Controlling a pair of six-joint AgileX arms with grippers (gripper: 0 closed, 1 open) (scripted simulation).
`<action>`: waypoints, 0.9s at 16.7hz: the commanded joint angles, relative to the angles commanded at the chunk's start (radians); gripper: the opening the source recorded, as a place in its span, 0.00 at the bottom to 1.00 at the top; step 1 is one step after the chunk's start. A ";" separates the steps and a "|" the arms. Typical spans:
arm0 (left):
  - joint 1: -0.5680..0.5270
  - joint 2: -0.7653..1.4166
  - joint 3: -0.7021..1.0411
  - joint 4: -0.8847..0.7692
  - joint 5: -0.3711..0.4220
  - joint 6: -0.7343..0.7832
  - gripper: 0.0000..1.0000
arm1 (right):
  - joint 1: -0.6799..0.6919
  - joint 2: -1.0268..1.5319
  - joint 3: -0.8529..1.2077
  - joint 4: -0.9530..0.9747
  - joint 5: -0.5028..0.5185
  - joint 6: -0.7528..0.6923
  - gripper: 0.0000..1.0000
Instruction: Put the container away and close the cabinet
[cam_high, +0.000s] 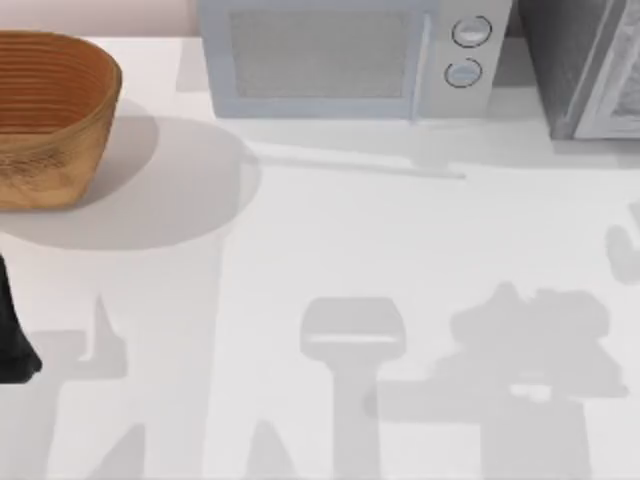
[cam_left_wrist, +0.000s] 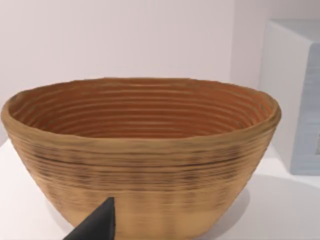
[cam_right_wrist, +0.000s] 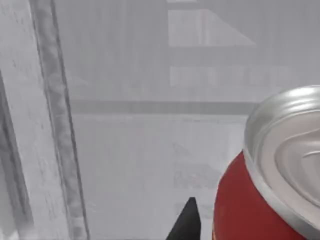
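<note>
The container is a red can with a silver top (cam_right_wrist: 270, 200), seen close up in the right wrist view. My right gripper (cam_right_wrist: 240, 222) is shut on it, and one black fingertip (cam_right_wrist: 190, 220) shows right beside the can's side. Behind the can is the grey inside of the cabinet (cam_right_wrist: 150, 125), with a shelf line across it. From above, the cabinet (cam_high: 575, 70) stands at the table's back right corner with its door (cam_high: 622, 85) swung open. My left arm (cam_high: 12, 340) is parked at the table's left edge, its open gripper's fingertip (cam_left_wrist: 100, 225) facing the basket.
A woven brown basket (cam_high: 45, 115) sits at the back left. A white microwave (cam_high: 350, 55) stands at the back middle, next to the cabinet. The white table (cam_high: 320, 260) lies open in front of them.
</note>
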 joint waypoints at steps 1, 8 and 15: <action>0.000 0.000 0.000 0.000 0.000 0.000 1.00 | 0.009 -0.040 -0.015 -0.019 0.009 -0.173 0.00; 0.000 0.000 0.000 0.000 0.000 0.000 1.00 | 0.071 -0.339 -0.128 -0.158 0.074 -1.498 0.00; 0.000 0.000 0.000 0.000 0.000 0.000 1.00 | 0.133 -0.632 -0.237 -0.295 0.141 -2.845 0.00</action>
